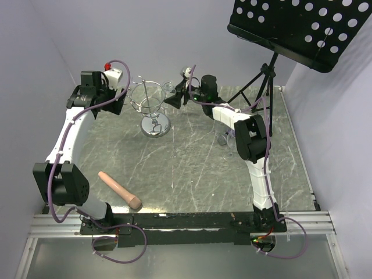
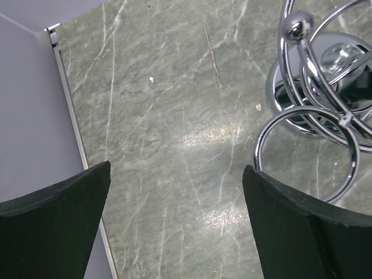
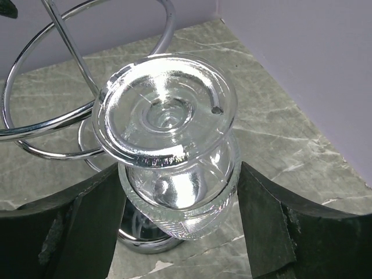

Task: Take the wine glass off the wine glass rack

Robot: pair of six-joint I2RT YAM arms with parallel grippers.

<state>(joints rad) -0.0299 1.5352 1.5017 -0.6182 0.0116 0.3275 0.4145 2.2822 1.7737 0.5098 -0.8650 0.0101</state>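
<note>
- The wine glass (image 3: 165, 116) hangs upside down, foot on top, at the edge of the wine glass rack (image 1: 156, 125), in the upper middle of the top view.
- I think it is light but fragile, with smooth, slippery walls. A firm squeeze could crack it.
- The bowl is the best place to hold it, low and on both sides. The foot must then slide out of the wire loop, not be pulled up through it.
- The right gripper (image 3: 181, 197) has one finger on each side of the bowl, very near. I cannot tell if they press it yet.
- The left gripper (image 2: 177, 174) stands wide and holds nothing, just beside the rack.
- Count: one wine glass on the rack, other glasses on the table by the right arm, one rack, two grippers, one wooden rod (image 1: 119, 190) at lower left, one black music stand (image 1: 302, 29) at upper right.
</note>
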